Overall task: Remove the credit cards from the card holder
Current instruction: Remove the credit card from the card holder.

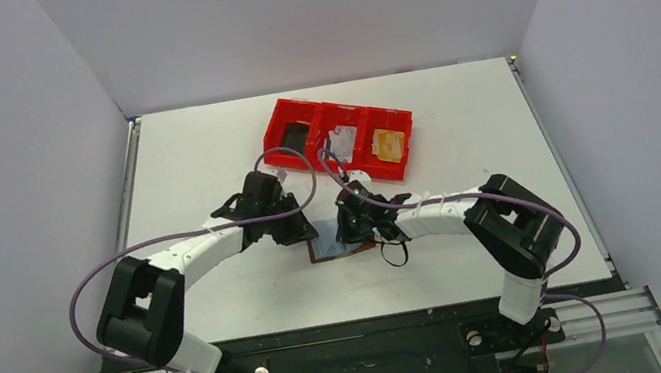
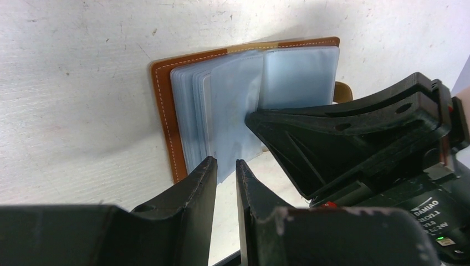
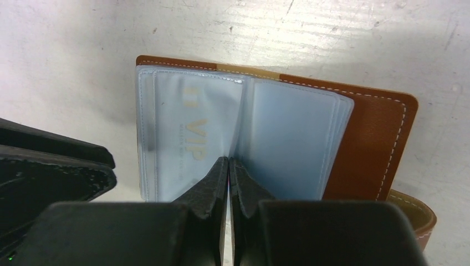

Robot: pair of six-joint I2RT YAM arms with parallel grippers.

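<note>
Card holder (image 1: 329, 249) lies open at frame centre. Right gripper (image 3: 228, 166) is closed on a sleeve (image 3: 237, 127), apparently to expose the card (image 3: 188, 138). Left gripper (image 2: 224, 174) is narrowly parted at the sleeve edges; whether anything is gripped cannot be told.

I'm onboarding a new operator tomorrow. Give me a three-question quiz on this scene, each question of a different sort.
1. True or false: the card holder lies closed on the table.
2. How many compartments does the red tray have? A two, B three, C four.
3. Which gold word shows on the card inside a clear sleeve?
Key: 1 false, it lies open; 2 B; 3 VIP.
</note>
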